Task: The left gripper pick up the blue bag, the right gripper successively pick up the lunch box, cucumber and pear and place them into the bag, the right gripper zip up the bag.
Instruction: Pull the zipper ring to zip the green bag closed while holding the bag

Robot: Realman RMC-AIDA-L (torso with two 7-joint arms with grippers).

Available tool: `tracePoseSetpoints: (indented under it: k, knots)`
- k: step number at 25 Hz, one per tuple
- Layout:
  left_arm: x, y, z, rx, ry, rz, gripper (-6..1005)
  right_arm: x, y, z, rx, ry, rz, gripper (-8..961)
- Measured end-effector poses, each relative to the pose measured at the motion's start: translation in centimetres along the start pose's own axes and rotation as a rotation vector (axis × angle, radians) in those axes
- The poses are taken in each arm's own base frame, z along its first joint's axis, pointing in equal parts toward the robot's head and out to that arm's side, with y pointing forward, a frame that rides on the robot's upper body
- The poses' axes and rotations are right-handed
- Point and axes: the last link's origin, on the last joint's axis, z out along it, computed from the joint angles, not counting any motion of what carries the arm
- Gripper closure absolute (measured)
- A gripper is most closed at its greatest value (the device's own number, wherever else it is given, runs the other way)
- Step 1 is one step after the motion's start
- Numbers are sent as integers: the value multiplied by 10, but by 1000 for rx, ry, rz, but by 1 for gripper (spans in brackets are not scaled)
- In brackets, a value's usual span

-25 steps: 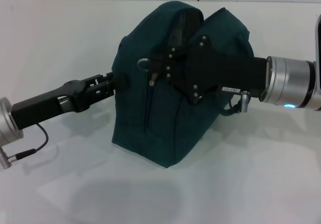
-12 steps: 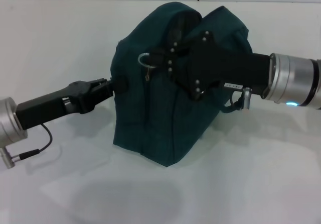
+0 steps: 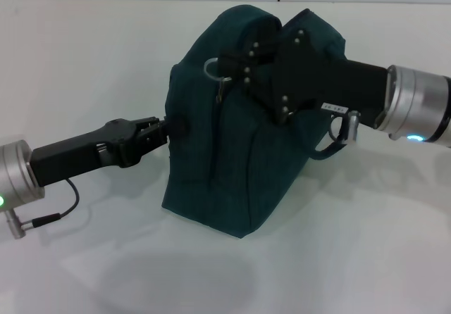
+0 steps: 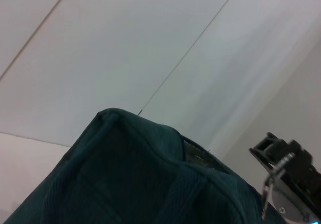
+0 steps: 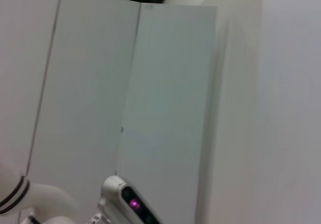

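White tabletop (image 3: 366, 258), far edge along the wall at the top of the head view; wide bare surface in front of the bag and on both sides. Blue bag (image 3: 218, 159) stands upright near the middle, closer to the far edge than the near one, base on the tabletop, top closed into a ridge.

Left tool (image 3: 161, 126) comes in low from the left edge side, arm nearly level, tips pressed against the bag's left side wall about mid-height, narrow, pinching a small dark fold or tab there. Whether it truly grips the fabric or only touches it: cannot tell for sure, looks clamped.

Right tool (image 3: 224, 74) reaches in from the right side across the bag's upper front, fingertips at the silver ring pull (image 3: 213, 68) of the zipper near the top ridge, closed narrow on the ring. Zipper line (image 3: 215, 138) runs down the front below it. One loop handle (image 3: 331, 145) hangs on the bag's right side under the right arm.

Left wrist view: bag top ridge close up, right tool in the corner. Right wrist view: wall panels and part of a robot arm with its camera, no bag.
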Motion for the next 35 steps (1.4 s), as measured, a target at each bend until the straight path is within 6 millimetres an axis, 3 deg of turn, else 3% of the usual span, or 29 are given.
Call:
tracePoseSetpoints:
  k: [17, 35]
  knots:
    - [3, 4, 1, -29, 13, 9, 945, 8, -8, -19, 99, 5, 42, 938]
    - [4, 3, 13, -55, 6, 41, 944, -6, -10, -7, 58, -35, 16, 938]
